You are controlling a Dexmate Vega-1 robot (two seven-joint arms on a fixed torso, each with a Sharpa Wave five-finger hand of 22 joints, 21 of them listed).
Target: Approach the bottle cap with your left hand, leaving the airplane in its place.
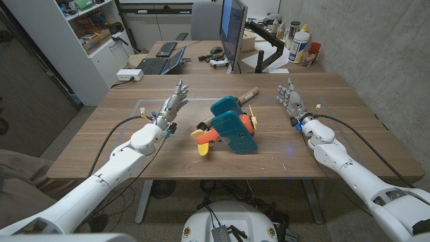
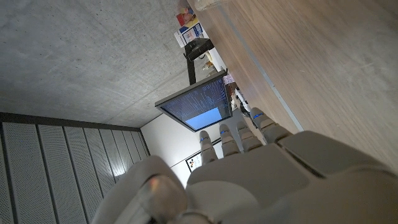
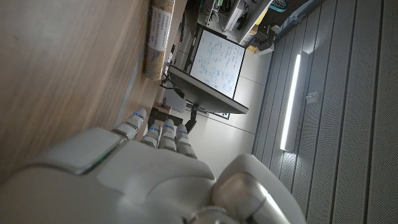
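We hold left hand [image 1: 171, 107] open, empty, left of airplane [image 1: 232, 124]; right hand [image 1: 290, 97] open, parked right of it. Can pick out the bottle cap.

left robot hand [image 1: 173, 105] raised, toy airplane [image 1: 230, 124] centre

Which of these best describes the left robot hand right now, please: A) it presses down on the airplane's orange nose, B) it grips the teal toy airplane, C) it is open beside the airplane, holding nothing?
C: in the head view the left robot hand has its fingers spread and empty, clearly apart from the teal and orange toy airplane.
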